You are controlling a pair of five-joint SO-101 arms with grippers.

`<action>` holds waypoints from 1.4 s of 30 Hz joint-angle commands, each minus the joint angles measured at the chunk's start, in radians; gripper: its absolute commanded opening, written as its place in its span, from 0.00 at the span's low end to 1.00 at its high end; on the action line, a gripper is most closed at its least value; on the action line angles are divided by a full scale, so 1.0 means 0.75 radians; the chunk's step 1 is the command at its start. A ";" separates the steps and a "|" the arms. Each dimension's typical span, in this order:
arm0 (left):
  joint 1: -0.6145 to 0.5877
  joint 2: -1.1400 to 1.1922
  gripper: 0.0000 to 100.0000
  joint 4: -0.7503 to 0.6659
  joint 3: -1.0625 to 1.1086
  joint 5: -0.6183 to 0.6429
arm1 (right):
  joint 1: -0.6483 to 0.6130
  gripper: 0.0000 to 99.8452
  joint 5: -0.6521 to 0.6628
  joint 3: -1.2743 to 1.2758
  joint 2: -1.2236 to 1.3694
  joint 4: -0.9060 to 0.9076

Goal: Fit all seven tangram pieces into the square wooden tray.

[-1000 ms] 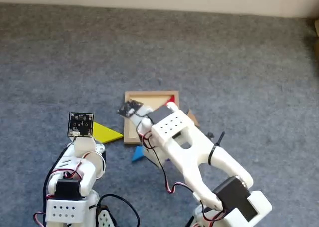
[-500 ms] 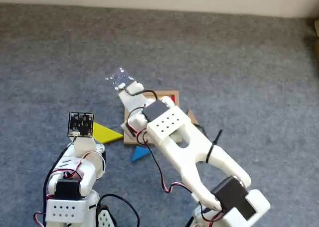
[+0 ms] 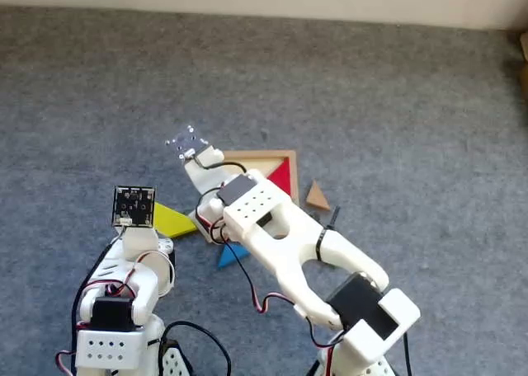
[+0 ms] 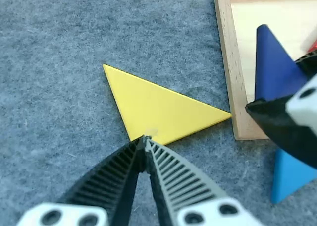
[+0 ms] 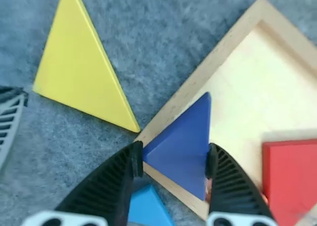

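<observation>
Since 1 s ago the right arm has swung sideways off the tray's middle. The high view now shows the red piece [image 3: 282,178] in the wooden tray [image 3: 256,155] and the brown triangle [image 3: 317,196] beside it.

The right tool [image 5: 173,154] is clamped on the dark blue triangle [image 5: 183,141], which straddles the tray's rim at a corner. The wrist views show this; from above the arm hides it.

The left tool [image 4: 145,139] is closed and empty, with its tips at the edge of the yellow triangle [image 4: 158,112].

The light blue piece [image 3: 231,254] lies on the tabletop [image 3: 412,104], just outside the tray.
</observation>
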 commanded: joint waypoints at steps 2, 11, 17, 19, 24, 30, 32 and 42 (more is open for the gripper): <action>0.011 -0.032 0.01 0.002 0.030 -0.010 | -0.015 0.15 -0.008 -0.015 -0.017 -0.024; 0.011 -0.032 0.01 0.002 0.030 -0.010 | -0.015 0.30 -0.004 -0.013 -0.019 -0.019; 0.011 -0.032 0.01 0.002 0.030 -0.010 | -0.005 0.30 0.002 -0.024 -0.030 0.111; 0.011 -0.032 0.01 0.002 0.030 -0.010 | 0.026 0.30 0.018 -0.046 -0.034 0.161; 0.011 -0.032 0.01 0.002 0.030 -0.010 | 0.103 0.17 0.094 -0.073 -0.204 0.181; 0.011 -0.032 0.01 0.002 0.030 -0.010 | 0.189 0.04 0.096 0.132 -0.539 0.181; 0.011 -0.032 0.01 0.002 0.030 -0.010 | 0.220 0.03 0.098 0.204 -0.639 0.181; 0.011 -0.032 0.01 0.002 0.030 -0.010 | 0.396 0.03 0.164 0.582 -1.151 0.191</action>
